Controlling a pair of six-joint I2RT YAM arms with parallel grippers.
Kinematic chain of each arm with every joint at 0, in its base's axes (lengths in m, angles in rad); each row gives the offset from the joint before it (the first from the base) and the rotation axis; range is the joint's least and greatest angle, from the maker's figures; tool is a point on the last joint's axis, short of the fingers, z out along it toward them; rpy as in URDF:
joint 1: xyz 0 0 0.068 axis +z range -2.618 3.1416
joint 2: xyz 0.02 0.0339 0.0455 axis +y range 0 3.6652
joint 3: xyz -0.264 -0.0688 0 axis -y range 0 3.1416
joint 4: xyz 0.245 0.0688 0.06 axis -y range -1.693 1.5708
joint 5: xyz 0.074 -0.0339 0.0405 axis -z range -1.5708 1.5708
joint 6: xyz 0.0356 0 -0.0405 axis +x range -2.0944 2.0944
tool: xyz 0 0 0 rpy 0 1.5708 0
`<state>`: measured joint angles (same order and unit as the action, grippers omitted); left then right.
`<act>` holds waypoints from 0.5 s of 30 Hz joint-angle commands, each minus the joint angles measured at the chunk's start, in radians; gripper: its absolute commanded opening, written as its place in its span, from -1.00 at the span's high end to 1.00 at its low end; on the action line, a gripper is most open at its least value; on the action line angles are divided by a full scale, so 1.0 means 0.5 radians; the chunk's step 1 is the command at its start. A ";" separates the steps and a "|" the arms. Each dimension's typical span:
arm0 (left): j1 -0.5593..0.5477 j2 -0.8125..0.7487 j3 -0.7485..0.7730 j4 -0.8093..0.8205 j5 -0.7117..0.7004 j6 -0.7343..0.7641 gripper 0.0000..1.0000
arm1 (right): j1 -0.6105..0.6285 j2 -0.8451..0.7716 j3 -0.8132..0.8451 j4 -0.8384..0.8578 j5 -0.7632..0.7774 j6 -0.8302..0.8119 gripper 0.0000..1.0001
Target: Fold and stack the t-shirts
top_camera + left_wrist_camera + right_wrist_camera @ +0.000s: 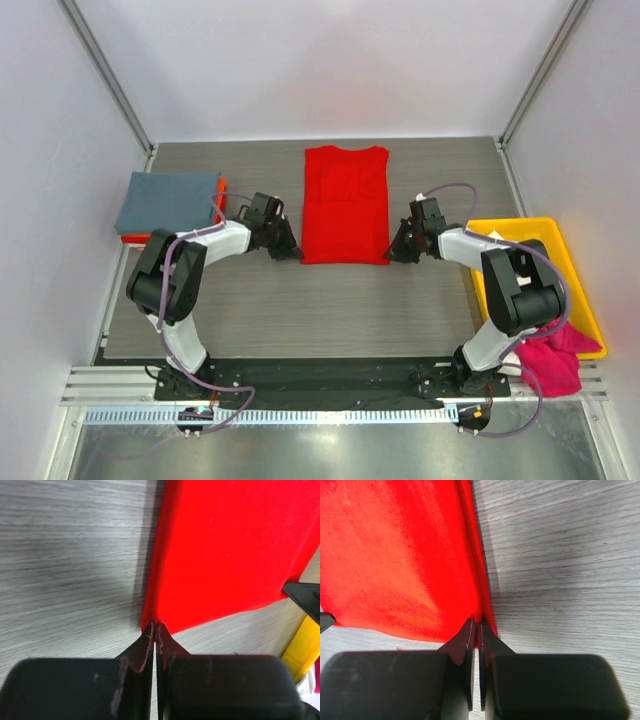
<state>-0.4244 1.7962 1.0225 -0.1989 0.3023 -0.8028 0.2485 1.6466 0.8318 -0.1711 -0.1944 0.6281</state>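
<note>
At the red t-shirt corners, left hand and right hand clamp half-hidden cloth.

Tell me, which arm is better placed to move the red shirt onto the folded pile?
Left, probably. The folded grey-blue t-shirt lies on its side, near the left end effector, which pinches a near corner of the red t-shirt. The right end effector pinches the other corner, by the yellow tray.

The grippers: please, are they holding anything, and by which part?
The red t-shirt: left gripper pinches its near-left corner, right gripper its near-right corner.
</note>
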 commanded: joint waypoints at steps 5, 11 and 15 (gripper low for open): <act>-0.007 -0.162 -0.164 0.045 -0.074 0.072 0.99 | 0.000 -0.213 -0.157 -0.057 0.143 -0.084 0.66; -0.056 -0.325 -0.293 0.057 -0.062 0.115 0.84 | 0.003 -0.384 -0.273 -0.103 0.073 -0.130 0.62; -0.072 -0.450 -0.385 0.076 -0.077 0.124 0.22 | 0.000 -0.559 -0.360 -0.118 0.076 -0.124 -0.05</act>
<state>-0.4557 1.6344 0.8536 -0.1837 0.2802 -0.7635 0.2493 1.4441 0.6746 -0.2085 -0.1726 0.5858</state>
